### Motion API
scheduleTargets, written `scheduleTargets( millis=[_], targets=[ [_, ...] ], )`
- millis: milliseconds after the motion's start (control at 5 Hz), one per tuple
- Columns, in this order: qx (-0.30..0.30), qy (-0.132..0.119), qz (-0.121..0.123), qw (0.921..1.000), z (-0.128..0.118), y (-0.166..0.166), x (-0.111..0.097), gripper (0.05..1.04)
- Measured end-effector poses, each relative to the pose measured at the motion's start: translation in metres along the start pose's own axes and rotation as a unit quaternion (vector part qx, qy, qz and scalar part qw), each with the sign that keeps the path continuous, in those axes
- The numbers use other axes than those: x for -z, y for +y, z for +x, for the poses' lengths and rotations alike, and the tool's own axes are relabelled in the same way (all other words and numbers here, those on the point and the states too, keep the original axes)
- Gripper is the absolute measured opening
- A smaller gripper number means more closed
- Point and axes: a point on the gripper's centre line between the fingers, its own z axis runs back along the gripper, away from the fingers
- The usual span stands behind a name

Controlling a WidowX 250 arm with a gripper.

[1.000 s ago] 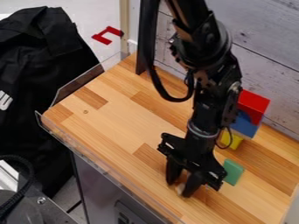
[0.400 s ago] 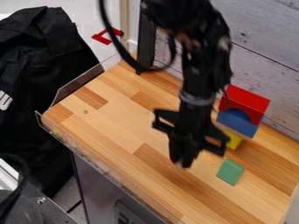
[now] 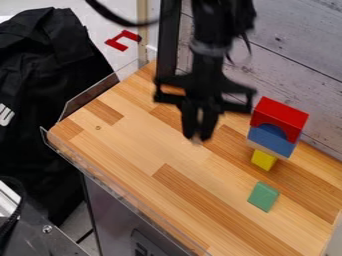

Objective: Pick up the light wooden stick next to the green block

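Note:
The black gripper hangs over the upper middle of the wooden counter. Its fingers are close together on a small light wooden block, mostly hidden by them. To its right stands a stack: a red arch block on top, a blue block under it, a thin wood-coloured layer below that, and a yellow block at the bottom. A green block lies on the counter in front of the stack, apart from it.
The wooden counter has a clear raised edge along its left and front sides. A whitish plank wall rises behind the stack. Black cloth and a red bracket-shaped piece are beyond the counter's left side.
The gripper has risen from low over the counter's front part and moved back toward the upper left, the small wooden block between its fingers. The stack and green block have stayed put.

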Motion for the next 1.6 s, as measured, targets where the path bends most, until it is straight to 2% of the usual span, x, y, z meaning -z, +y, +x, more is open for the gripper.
scheduleTargets(
  millis=[200,400,600,800,1000,1200,1400,1600],
  targets=[
    [-0.08,0.005,-0.011,0.9967,0.016,0.008,-0.016,0.138],
    [-0.161,0.026,0.008,0.9866,0.033,0.025,-0.014,0.138],
    [-0.221,0.056,0.021,0.9734,0.059,0.041,0.004,0.138],
    [-0.342,0.057,0.045,0.9368,0.077,0.058,0.036,0.138],
    [-0.455,0.07,0.053,0.8863,0.084,0.062,0.059,0.138],
    [-0.525,0.08,0.028,0.8469,0.091,0.065,0.074,0.138],
    [-0.559,0.085,0.0,0.825,0.096,0.066,0.086,0.138],
    [-0.511,0.07,-0.024,0.8564,0.103,0.068,0.094,0.138]
  ],
)
